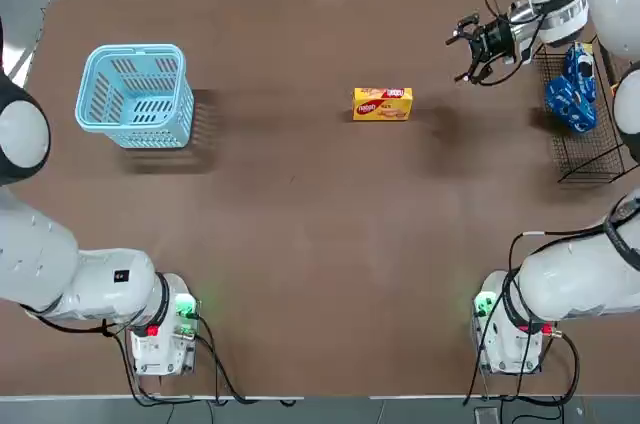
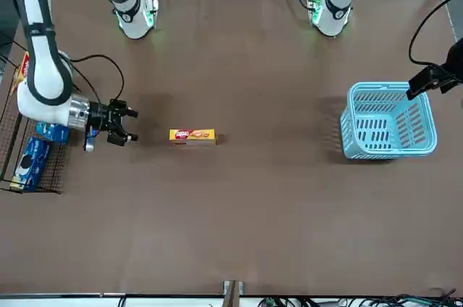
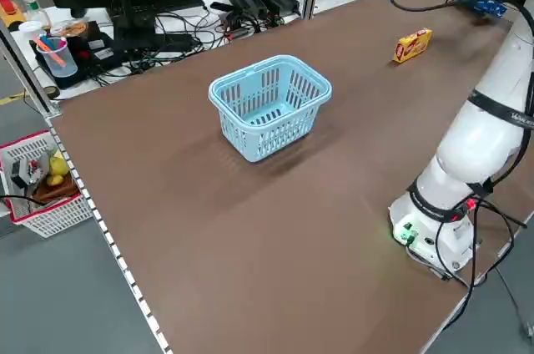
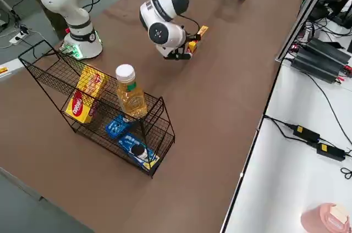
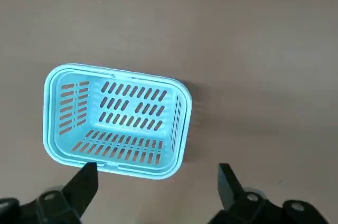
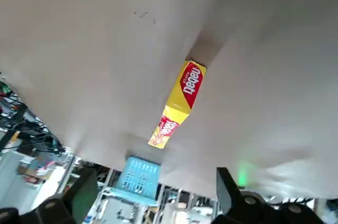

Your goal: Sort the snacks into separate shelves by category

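Note:
One yellow-orange snack box point(image 1: 381, 104) lies alone on the brown table, past mid-table and right of centre. My right gripper point(image 1: 457, 52) hovers just right of it, open and empty, fingers pointing toward the box point(image 6: 178, 102). Behind that gripper, at the table's right edge, stands the wire rack of shelves point(image 1: 590, 149). It holds blue packets point(image 4: 137, 150) on its low tier and yellow boxes point(image 4: 83, 96) on the same one. My left gripper point(image 5: 157, 179) hangs open and empty above the light blue basket point(image 5: 116, 121).
A bottle of amber drink point(image 4: 130, 94) stands in the rack beside the yellow boxes. The light blue basket point(image 1: 135, 94) sits at the far left of the table. Both arm bases point(image 1: 165, 329) occupy the near edge.

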Motion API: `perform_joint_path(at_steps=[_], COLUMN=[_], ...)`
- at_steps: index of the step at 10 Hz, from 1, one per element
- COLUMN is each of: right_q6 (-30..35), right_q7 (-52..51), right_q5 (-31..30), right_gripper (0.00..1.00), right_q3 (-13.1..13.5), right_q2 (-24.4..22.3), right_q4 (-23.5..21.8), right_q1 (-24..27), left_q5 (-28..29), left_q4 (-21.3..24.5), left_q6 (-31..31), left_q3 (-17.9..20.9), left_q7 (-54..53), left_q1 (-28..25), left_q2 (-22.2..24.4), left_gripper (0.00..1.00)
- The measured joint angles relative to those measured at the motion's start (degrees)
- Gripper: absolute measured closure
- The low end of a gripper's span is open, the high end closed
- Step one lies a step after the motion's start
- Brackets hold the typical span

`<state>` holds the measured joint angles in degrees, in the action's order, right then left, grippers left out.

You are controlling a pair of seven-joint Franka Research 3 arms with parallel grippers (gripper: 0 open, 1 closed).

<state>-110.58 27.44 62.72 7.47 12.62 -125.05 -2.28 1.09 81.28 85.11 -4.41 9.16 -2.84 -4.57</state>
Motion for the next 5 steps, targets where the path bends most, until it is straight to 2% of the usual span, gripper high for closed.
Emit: perform_joint_path(at_steps=[5], right_q6=[-0.26], right_q7=[-0.81], right_q5=[15.41], right_gripper=[0.01], right_q3=[-0.36], right_q2=[8.02], right_q4=[-0.56], right_q1=[0.41], left_q5=[0.0], left_q4=[-0.27], left_q6=[-0.01], left_q3=[-0.11], left_q7=[-0.11], left_q1=[-0.07], left_q2=[0.0], left_gripper=[0.0])
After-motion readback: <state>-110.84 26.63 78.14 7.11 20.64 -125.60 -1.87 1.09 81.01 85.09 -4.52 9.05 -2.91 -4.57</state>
